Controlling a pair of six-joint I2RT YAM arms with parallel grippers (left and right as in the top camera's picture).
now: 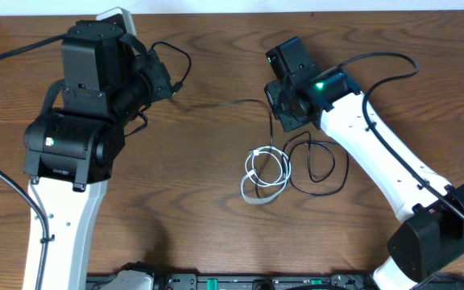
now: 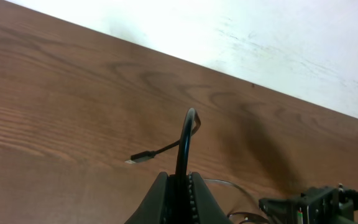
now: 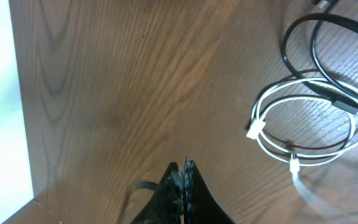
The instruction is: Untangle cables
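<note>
Pinches the black cable (image 2: 183, 140) in the closed left gripper (image 2: 180, 178), short plug end (image 2: 143, 157) hanging free above the table (image 2: 55, 106). Clamps the same cord farther along in the shut right gripper (image 3: 184, 169). Leaves the white cable (image 3: 255, 131) coiled flat on the table, overlapping a slack black loop.

Matt, grained wood table (image 3: 135, 93); smooth, slightly glossy plastic sheath on white cable (image 3: 255, 129) and black cable (image 3: 284, 46).
</note>
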